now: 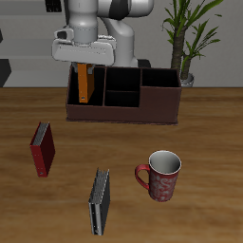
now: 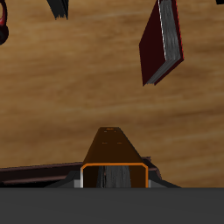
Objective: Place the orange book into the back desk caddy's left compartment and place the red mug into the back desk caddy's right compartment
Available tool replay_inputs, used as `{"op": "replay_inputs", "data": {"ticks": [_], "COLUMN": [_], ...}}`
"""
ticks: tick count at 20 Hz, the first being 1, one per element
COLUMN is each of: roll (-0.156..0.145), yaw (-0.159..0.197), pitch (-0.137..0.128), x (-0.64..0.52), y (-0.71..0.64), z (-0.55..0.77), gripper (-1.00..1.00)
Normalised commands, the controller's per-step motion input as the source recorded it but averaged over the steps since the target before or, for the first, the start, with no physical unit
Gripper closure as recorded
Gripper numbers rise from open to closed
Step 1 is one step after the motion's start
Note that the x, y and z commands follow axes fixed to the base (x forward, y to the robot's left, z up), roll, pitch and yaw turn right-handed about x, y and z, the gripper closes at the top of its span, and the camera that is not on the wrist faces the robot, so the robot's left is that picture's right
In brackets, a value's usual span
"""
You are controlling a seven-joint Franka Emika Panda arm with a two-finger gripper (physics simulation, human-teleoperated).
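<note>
My gripper [image 1: 85, 68] is over the back desk caddy [image 1: 123, 109] and shut on the orange book [image 1: 86, 85]. The book is held upright above the caddy's left compartment [image 1: 76, 98]. In the wrist view the orange book [image 2: 114, 153] fills the space between my jaws. The red mug [image 1: 161, 176] stands upright near the table's front edge, apart from the caddy; a sliver of it shows in the wrist view [image 2: 3, 26]. The right compartment [image 1: 159, 95], the tall-walled end section, is empty.
A dark red book [image 1: 42, 148] [image 2: 162, 44] lies in front of the caddy. A grey-black book [image 1: 100, 202] lies near the front edge beside the mug. A potted plant [image 1: 185, 43] stands behind the caddy's tall-walled end.
</note>
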Motion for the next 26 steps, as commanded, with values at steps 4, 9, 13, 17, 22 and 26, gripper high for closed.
{"op": "replay_inputs", "data": {"ticks": [4, 9, 13, 17, 22, 26], "roll": [0.011, 0.020, 0.001, -0.007, -0.043, -0.004], "yaw": [0.016, -0.009, -0.043, -0.062, -0.106, -0.112], "pitch": [-0.022, 0.010, -0.011, -0.008, -0.002, 0.048], "x": [-0.46, -0.27, -0.28, -0.19, -0.15, -0.07], "y": [0.04, 0.07, -0.01, -0.09, -0.26, -0.05], "z": [0.03, -0.03, -0.02, -0.01, 0.00, -0.12], "gripper": [1.00, 1.00, 1.00, 1.00, 1.00, 1.00]}}
